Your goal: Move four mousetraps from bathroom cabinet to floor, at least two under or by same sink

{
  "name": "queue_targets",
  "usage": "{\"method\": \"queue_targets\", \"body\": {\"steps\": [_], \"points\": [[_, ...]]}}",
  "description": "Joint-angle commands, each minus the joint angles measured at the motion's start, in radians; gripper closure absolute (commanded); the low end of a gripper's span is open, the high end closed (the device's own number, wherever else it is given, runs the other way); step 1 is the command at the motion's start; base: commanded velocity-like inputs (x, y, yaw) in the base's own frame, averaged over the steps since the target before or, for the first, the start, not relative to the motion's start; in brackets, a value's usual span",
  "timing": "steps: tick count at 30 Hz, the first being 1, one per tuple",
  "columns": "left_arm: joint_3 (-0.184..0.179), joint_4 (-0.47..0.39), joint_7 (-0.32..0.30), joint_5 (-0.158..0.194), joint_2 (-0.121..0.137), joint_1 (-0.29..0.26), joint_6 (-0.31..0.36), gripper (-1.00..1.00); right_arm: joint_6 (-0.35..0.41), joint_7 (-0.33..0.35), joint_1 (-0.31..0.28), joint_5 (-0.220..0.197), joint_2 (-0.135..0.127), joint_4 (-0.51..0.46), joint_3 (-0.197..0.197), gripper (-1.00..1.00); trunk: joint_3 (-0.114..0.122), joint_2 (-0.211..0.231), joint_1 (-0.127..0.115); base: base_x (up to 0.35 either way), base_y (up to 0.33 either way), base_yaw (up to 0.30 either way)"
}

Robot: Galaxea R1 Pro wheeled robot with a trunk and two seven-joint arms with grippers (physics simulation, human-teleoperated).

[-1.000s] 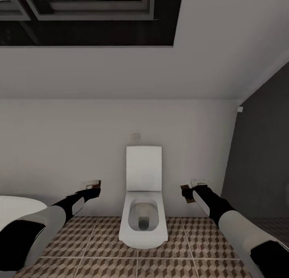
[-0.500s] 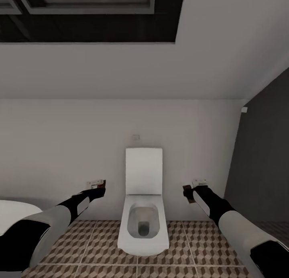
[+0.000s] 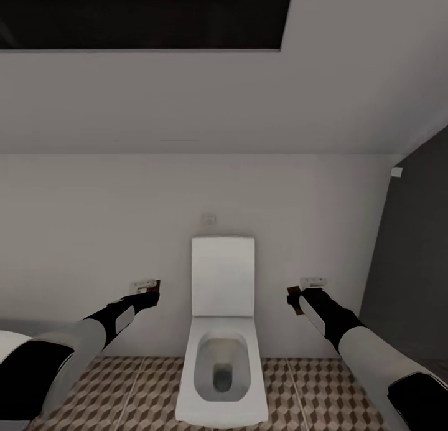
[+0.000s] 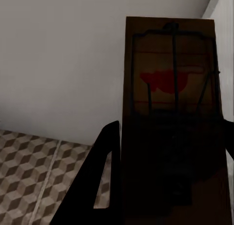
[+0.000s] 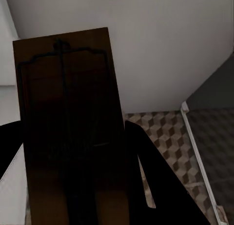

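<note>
Two mousetraps are in hand, one per arm, and the robot faces a white toilet (image 3: 222,344) against the pale back wall. The left gripper (image 3: 147,289) is clamped on a brown wooden mousetrap (image 4: 170,117), its board rising between the dark fingers (image 4: 100,181) with a red mark and wire frame on its face. The right gripper (image 3: 300,292) is likewise clamped on a second mousetrap (image 5: 68,132), held upright well to the right of the toilet, as the left one is to the toilet's left. Both traps sit raised above the bathroom floor (image 3: 118,393), whose cube-pattern tiles spread either side of the toilet bowl. Judging from this, the carrying step is under way: neither held trap is set down yet, and a sink must still be reached before placing them.
</note>
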Motion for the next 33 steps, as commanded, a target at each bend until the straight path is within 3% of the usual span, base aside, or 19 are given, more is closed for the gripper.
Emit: {"method": "queue_targets", "body": {"steps": [1, 11, 24, 33], "points": [[-0.008, 0.0, 0.0, 0.009, 0.002, -0.001, 0.001, 1.0, 0.003, -0.009, -0.001, -0.014, -0.002, -0.002, 0.009, 1.0, -0.001, -0.001, 0.001, 0.316, 0.0, 0.0], [-0.008, 0.001, 0.002, 0.009, 0.009, 0.002, 0.001, 1.0, 0.008, -0.009, -0.001, -0.012, -0.002, 0.0, 0.009, 1.0, -0.001, -0.001, 0.001, 0.222, 0.0, 0.0], [-0.008, 0.001, 0.0, 0.009, 0.005, 0.008, 0.024, 1.0, 0.012, -0.01, -0.001, -0.012, -0.002, 0.001, 0.009, 1.0, -0.001, -0.001, 0.001, 0.018, 0.0, 0.0], [-0.008, 0.001, 0.001, 0.01, 0.006, 0.011, 0.08, 1.0, 0.013, -0.011, -0.001, -0.013, -0.001, 0.001, 0.01, 1.0, -0.001, -0.001, 0.001, 0.0, 0.0, 0.0]]}}
